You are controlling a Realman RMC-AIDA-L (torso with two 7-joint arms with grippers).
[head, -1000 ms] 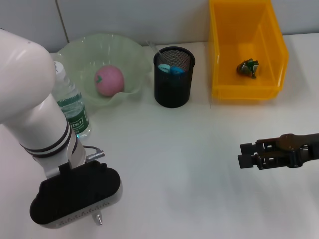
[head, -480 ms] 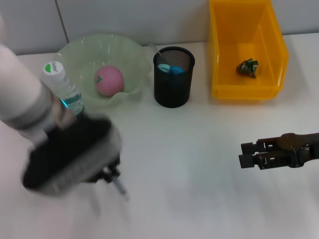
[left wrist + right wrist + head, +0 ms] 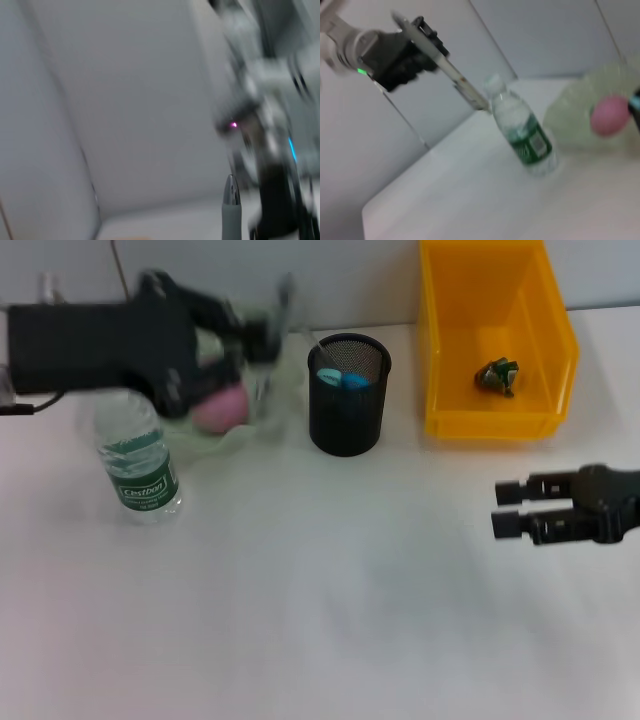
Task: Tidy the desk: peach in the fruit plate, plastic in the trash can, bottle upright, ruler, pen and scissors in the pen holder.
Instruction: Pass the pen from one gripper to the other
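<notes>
Pen (image 3: 445, 67), slim and pale, sits clamped in the left hand (image 3: 235, 335) above the wavy green fruit plate (image 3: 250, 425) (pink peach (image 3: 220, 408) inside), beside the upright clear bottle (image 3: 140, 465) with its green label; right hand (image 3: 510, 510) idle, partly open.

— What sat on the white counter (image 3: 330, 580)?
— Along its far edge, a green fruit plate (image 3: 262, 412), a black mesh pen holder (image 3: 347, 410) and a yellow bin (image 3: 495, 425).
— Anything nearer?
— A water bottle (image 3: 138, 465) stood upright toward the left edge, just beside the plate.
</notes>
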